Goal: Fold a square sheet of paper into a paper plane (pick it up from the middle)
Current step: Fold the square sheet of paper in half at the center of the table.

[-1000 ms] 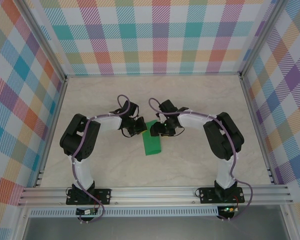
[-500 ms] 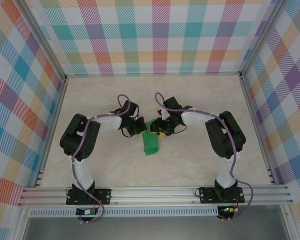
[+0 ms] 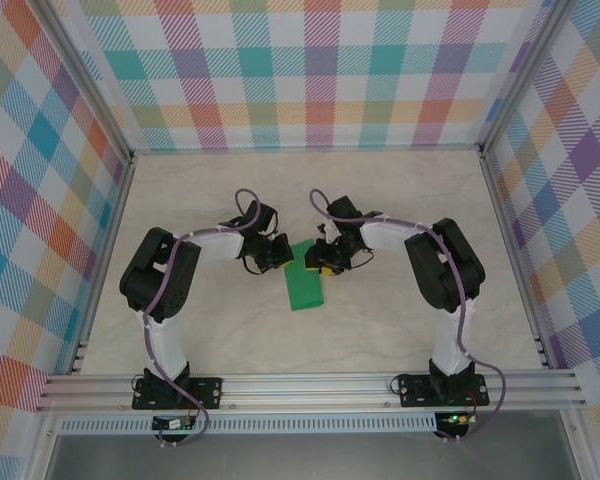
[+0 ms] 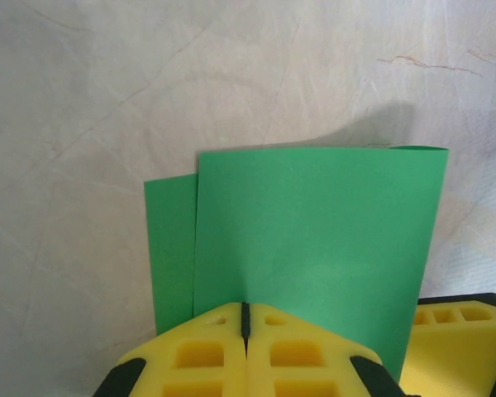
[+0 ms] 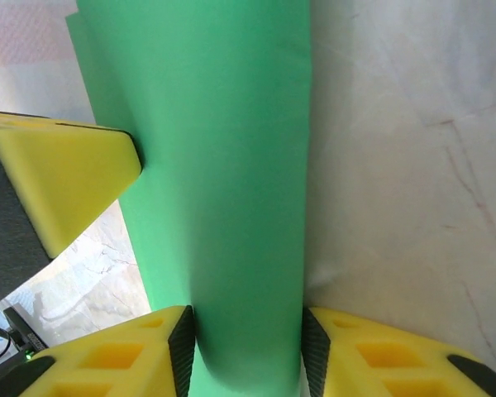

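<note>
The square sheet of paper is bright green and lies folded over on the table between both arms, its upper layer offset from the lower one. My left gripper is shut, and its joined yellow tips rest on the sheet's near edge without pinching it. My right gripper straddles the sheet's bulging strip, with the dark pads touching it on both sides. The left gripper's yellow finger sits against the sheet's other edge.
The pale marble-patterned table is fenced by aluminium rails and checked walls. Both arm bases stand at the near edge. Both arms bend inward, so their grippers crowd the middle.
The right gripper has turned a little at the sheet and narrowed its jaws onto it. The sheet curled up briefly, then lay flatter. The left gripper has stayed shut in place.
</note>
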### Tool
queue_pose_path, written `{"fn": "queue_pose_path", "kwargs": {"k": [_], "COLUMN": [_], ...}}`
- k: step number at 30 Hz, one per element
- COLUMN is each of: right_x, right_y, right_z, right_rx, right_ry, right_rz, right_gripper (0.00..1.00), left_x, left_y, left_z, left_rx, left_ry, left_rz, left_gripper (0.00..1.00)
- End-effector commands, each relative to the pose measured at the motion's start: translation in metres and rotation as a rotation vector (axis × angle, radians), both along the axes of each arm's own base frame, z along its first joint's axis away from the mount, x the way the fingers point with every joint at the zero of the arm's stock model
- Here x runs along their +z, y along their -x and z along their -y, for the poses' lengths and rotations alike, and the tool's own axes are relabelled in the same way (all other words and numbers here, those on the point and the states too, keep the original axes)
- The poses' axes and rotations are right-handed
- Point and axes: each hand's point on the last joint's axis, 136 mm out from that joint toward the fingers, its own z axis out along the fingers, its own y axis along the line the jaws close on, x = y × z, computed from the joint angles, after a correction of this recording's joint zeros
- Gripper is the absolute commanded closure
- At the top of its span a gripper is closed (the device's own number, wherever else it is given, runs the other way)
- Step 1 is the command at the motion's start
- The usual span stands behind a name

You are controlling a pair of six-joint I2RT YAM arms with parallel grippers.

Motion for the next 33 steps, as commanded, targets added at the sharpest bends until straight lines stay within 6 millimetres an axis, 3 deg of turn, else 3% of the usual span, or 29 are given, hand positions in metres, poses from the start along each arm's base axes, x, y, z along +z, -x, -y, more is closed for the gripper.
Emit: {"fn": "queue_pose_path", "kwargs": {"k": [1,10,18,25,33], "right_x": [-0.024,-0.056,-0.078,-0.083,-0.083], "right_y": [0.004,0.014,0.024,0.030,0.031], "right_z": [0.009,0.024,0.030,0.027,0.024], "right_rx": [0.018,0.058,0.100,0.104,0.111], "right_ry": [0.066,0.172,0.302,0.381,0.394], "right_rz": [-0.023,-0.013,-0.001,-0.010,-0.005], "right_gripper": [0.62,0.68,0.68,0.61,0.58], "left_x": [0.009,0.031,0.039,0.039,0.035], "left_y": [0.004,-0.001,-0.004,-0.004,-0.001], "left_z": [-0.008,-0.004,-0.013,-0.019,-0.009], "left_rx": [-0.002,-0.009,0.026,0.045,0.020], "left_ry": [-0.030,-0.004,-0.039,-0.062,-0.013], "left_rz": [-0.008,0.041,0.079,0.087,0.064], "left_gripper": [1.00,1.00,1.00,1.00,1.00]}}
